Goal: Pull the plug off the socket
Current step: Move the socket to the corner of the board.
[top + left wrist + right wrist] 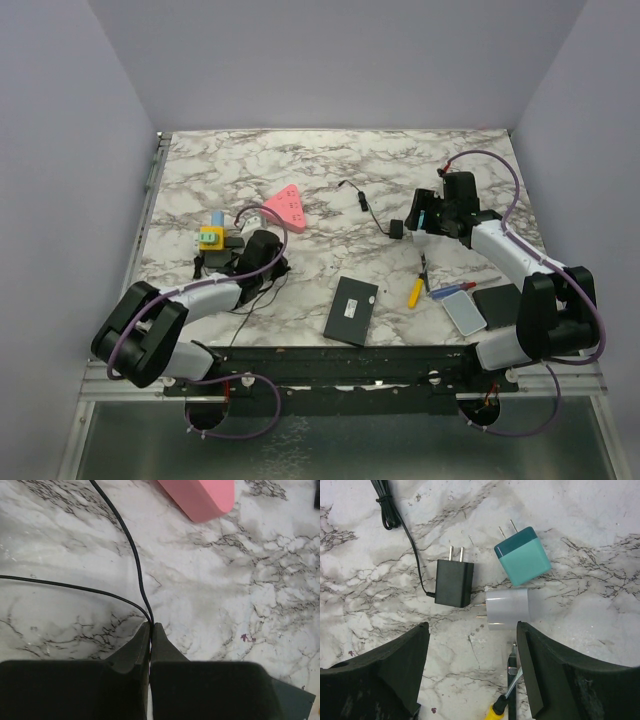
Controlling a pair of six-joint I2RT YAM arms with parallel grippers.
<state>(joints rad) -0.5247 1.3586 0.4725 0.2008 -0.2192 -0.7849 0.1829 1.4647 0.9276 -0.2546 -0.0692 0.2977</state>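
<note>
Guessing you're between pulls here. Your right gripper (471, 630) hangs with its jaws well apart and nothing in them, over three loose plugs: black adapter (453, 582), teal plug (522, 555) and white plug (507, 609). All of them lie on the marble with bare prongs, so those look done.

What's left, I reckon, is the yellow block (212, 237) with blue and green bits on it, near the pink power strip (285, 208). Can't tell which bit is plug and which is socket.

Your left gripper (151, 630) is closed tight beside that block, and a thin black cable (131, 545) runs into its tips. Pinched or not, can't say. Next you'd open it, get the jaws round the plug body and pull straight out.
</note>
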